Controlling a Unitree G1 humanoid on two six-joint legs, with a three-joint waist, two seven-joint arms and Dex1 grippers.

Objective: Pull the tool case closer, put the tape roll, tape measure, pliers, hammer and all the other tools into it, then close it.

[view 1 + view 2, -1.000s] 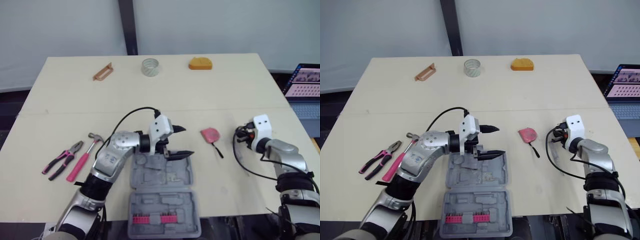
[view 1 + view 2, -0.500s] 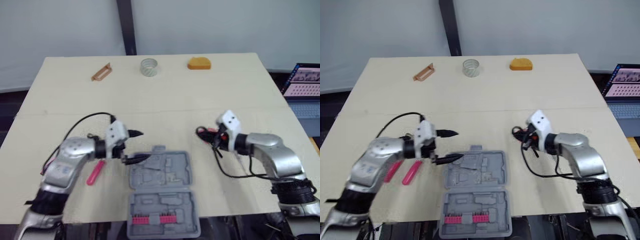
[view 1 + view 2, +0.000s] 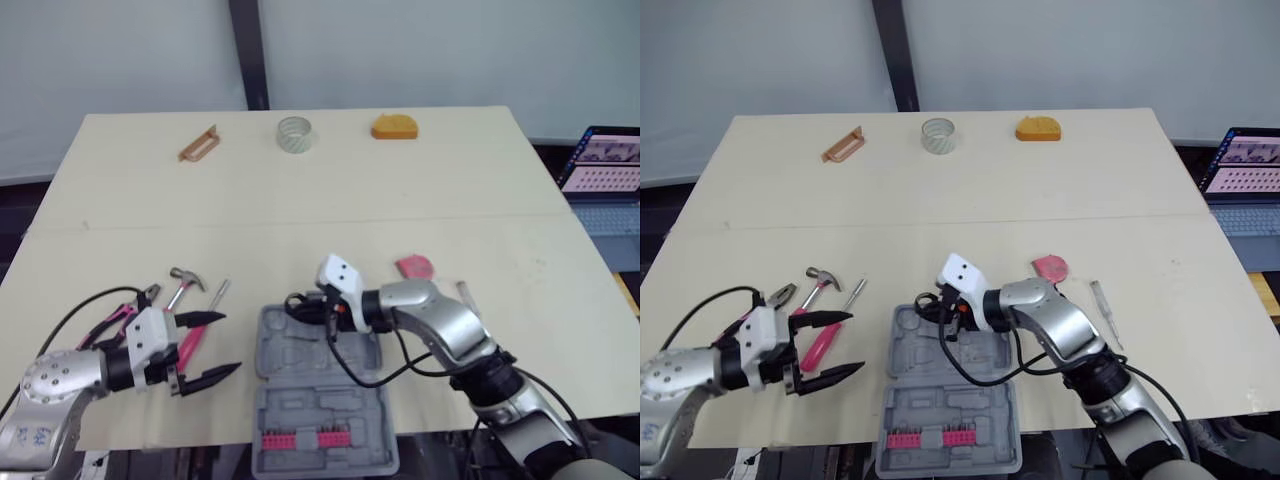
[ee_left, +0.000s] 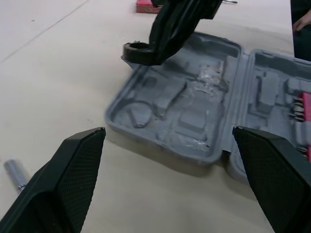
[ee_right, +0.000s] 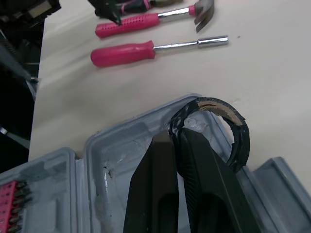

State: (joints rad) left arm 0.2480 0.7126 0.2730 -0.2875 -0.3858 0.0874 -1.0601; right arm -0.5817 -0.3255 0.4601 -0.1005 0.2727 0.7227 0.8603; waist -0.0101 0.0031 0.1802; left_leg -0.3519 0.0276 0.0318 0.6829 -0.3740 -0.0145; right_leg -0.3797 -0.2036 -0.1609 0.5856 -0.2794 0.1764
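Apparently right fingers clamp the tape roll.

On the table the tool case lies open midway along the near edge; the hammer, pliers and screwdriver lie to its left; the tape measure lies beyond its far right corner; a tape ring hangs over its far left corner; the tape roll sits midway along the far edge.
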